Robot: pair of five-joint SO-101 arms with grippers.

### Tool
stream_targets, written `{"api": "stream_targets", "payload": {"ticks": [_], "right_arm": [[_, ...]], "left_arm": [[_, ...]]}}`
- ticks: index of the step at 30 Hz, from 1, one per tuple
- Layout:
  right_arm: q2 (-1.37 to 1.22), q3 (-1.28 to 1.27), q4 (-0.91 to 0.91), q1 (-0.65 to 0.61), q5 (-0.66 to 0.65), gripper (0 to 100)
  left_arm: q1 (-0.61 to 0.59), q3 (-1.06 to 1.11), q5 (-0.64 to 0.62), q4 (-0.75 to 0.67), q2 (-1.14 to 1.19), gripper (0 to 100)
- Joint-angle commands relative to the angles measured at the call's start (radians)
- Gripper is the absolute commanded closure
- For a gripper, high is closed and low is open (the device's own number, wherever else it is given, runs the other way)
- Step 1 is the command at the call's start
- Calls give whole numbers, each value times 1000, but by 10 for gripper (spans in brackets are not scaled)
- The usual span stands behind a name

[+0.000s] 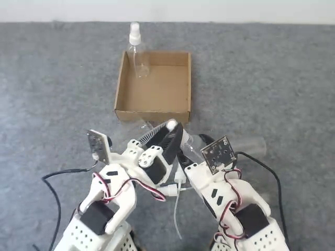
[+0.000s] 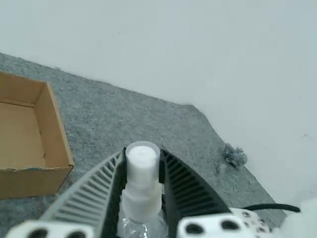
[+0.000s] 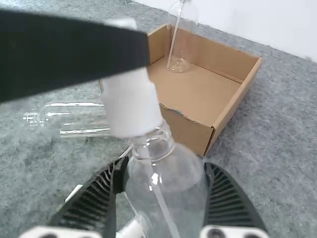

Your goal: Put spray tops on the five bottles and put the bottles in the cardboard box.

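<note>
The spray top, white, sits over the neck of the clear bottle, and in the left wrist view we see the left gripper clamped on it, one ribbed finger on each side. The right gripper grips that bottle's body just below the shoulder. In the high view, both meet at the lower middle of the frame.

The cardboard box lies at the upper middle of the high view, just beyond the grippers. In its far left corner stands a capped bottle. We find an uncapped bottle lying on its side at the left of the right wrist view, near the box's front wall. Another lying bottle rests at the right middle of the high view, beside the right arm.

Everything rests on a grey carpet-like surface that fills most of the high view. A plain white wall meets it along the back and takes up the upper half of the left wrist view. A tuft of grey fluff lies at the foot of that wall. A black cable loops across the surface at the lower left of the high view.
</note>
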State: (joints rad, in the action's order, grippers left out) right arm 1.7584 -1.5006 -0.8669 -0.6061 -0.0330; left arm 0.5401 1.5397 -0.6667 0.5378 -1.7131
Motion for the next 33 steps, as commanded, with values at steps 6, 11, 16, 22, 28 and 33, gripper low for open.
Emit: {"api": "stream_targets", "payload": {"ticks": [6, 11, 16, 22, 28, 33], "right_arm": [[19, 11, -8, -5, -55, 898], [19, 9, -10, -5, -63, 898], [19, 8, -10, -5, -63, 898], [19, 8, -10, -1, -64, 898], [19, 9, -10, -1, -61, 898], [19, 9, -10, -1, -61, 898]], "left_arm": [[14, 24, 12, -31, -20, 988], [104, 59, 100, -28, -21, 988], [127, 64, 143, -28, -21, 988], [127, 50, 163, 28, -21, 987], [110, 28, 221, 84, -21, 987], [34, 27, 221, 84, -21, 987]]}}
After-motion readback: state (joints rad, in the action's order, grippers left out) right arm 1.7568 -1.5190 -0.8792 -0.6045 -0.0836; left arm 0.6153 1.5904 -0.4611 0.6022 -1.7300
